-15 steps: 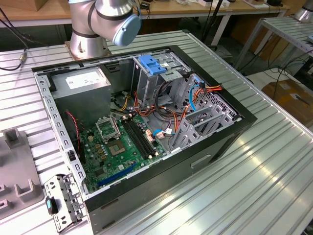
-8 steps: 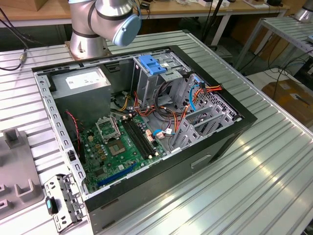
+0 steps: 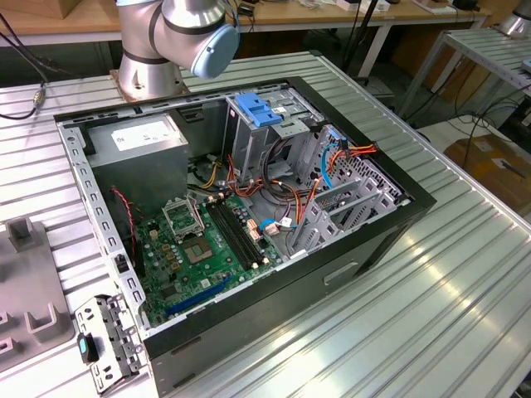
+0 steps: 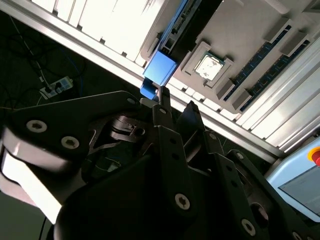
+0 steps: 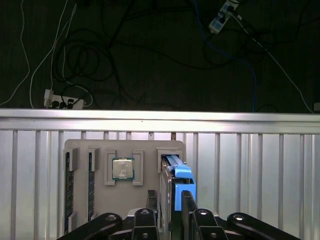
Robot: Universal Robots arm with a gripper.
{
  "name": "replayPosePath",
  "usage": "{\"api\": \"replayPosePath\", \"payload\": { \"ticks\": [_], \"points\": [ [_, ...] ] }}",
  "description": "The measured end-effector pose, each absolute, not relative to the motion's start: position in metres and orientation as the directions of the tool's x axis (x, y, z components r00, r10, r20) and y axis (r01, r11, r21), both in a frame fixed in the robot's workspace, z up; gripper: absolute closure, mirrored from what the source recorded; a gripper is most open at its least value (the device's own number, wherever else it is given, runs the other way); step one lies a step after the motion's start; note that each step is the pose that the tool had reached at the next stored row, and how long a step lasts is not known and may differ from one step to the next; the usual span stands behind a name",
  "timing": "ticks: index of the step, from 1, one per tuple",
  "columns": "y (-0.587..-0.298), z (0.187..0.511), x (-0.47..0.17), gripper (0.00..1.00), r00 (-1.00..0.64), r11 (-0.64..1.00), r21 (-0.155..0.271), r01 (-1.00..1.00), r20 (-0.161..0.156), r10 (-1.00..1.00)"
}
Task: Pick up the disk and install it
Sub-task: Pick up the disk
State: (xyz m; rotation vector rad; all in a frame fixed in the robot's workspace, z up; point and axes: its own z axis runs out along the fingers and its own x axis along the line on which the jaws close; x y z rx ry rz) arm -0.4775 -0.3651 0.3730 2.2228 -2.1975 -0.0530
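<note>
The disk (image 5: 180, 172) stands on edge in a slot of the grey holder (image 5: 100, 200) on the ribbed worktop (image 5: 250, 170), beside a processor chip (image 5: 122, 169). The claw (image 5: 168, 199) is poised just over its blue-railed end, narrowly parted and holding nothing. The disk is best centred between the jaws before closing, so that it can be drawn straight out without jamming.

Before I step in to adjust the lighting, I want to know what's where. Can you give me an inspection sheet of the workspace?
Surface: ribbed metal table carrying an open PC case.
Job's things: disk standing on edge in a grey tray.
Clutter: CPU and memory sticks in the same tray.
Grippers: gripper close over the disk.
Cables: loose wires inside the case; cords and power strips on the floor.
Surroundings: benches behind the table.
</note>
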Motion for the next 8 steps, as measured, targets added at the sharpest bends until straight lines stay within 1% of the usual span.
{"api": "replayPosePath", "payload": {
  "ticks": [8],
  "points": [
    [-0.3645,0.3730,-0.4775,0.67,0.011,-0.012,0.035,-0.999,-0.013,-1.000]
  ]
}}
